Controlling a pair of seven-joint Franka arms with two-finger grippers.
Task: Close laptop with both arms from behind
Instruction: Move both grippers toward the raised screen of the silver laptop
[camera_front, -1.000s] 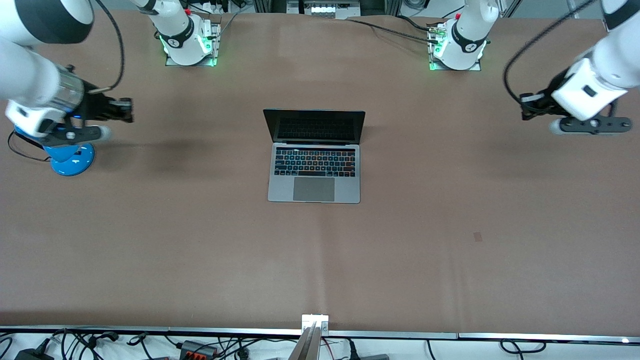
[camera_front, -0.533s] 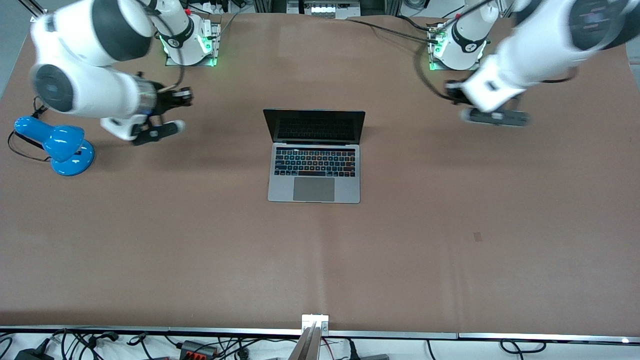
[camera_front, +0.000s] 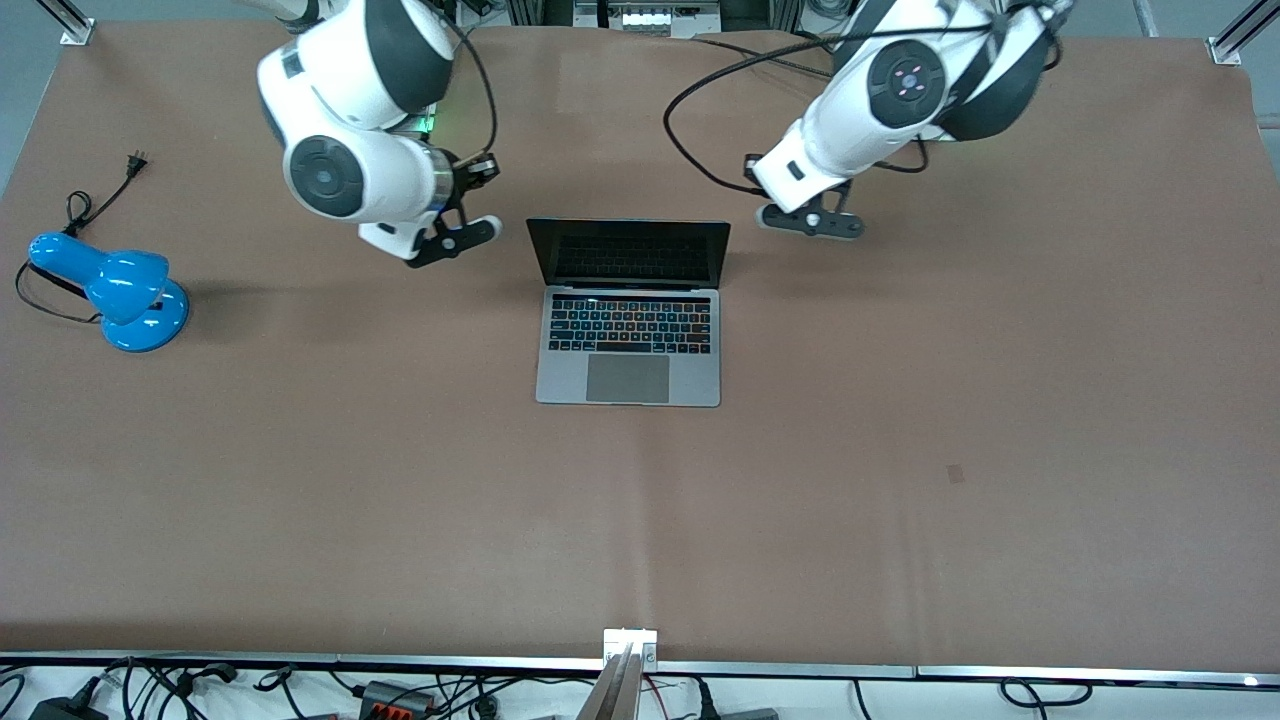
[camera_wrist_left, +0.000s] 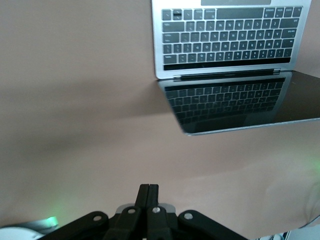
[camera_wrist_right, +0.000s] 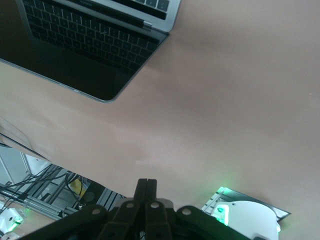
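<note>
The laptop (camera_front: 630, 310) stands open in the middle of the table, black screen upright and facing the front camera, keyboard lit. It also shows in the left wrist view (camera_wrist_left: 227, 35) and the right wrist view (camera_wrist_right: 95, 45). My right gripper (camera_front: 483, 170) is shut and empty, over the table beside the screen's edge toward the right arm's end. My left gripper (camera_front: 753, 172) is shut and empty, over the table beside the screen's edge toward the left arm's end. Neither touches the laptop. The shut fingertips show in each wrist view (camera_wrist_left: 148, 187) (camera_wrist_right: 146, 182).
A blue desk lamp (camera_front: 120, 290) with a loose black cord (camera_front: 95, 195) sits at the right arm's end of the table. The arm bases stand along the table edge farthest from the front camera; the right arm's base shows a green light (camera_wrist_right: 222, 192).
Both arms have swung in from the table's ends toward the laptop's screen. The right arm has uncovered the blue lamp. The laptop has not moved.
</note>
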